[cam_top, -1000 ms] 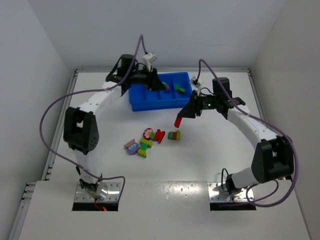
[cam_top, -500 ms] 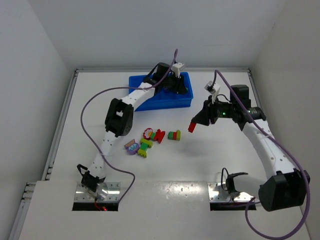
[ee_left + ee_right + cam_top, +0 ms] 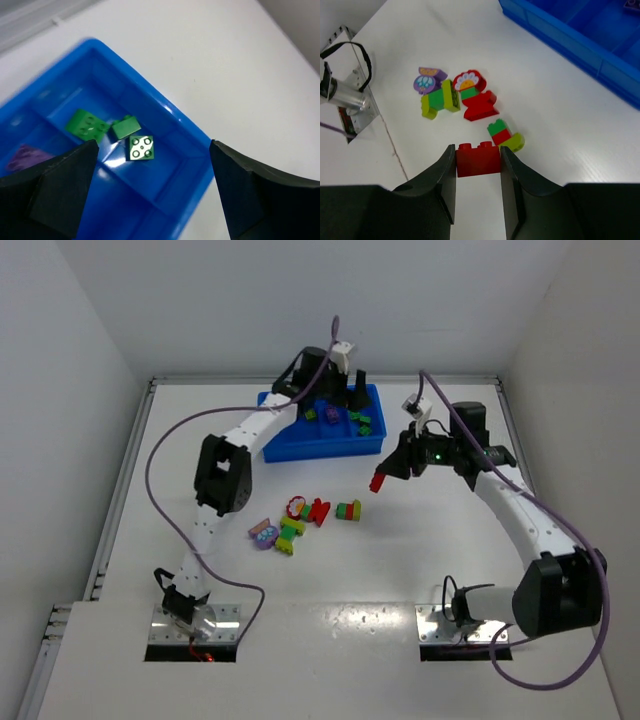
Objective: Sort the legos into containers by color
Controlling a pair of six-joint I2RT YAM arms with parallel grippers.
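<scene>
Tray (image 3: 330,450) at the far middle (some legos (image 3: 141,148) inside), loose legos (image 3: 318,511) before it.

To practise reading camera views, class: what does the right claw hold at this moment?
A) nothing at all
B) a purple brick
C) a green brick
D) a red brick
D: in the right wrist view, the right claw is shut on a red brick, its fingers pressed against the brick's two sides.

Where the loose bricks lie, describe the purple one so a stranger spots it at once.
From the blue tray, come toward the near side to the loose group of bricks. The purple piece lies at that group's left end, beside a yellow-green and green cluster. It is purple, with a pale flower print.
</scene>
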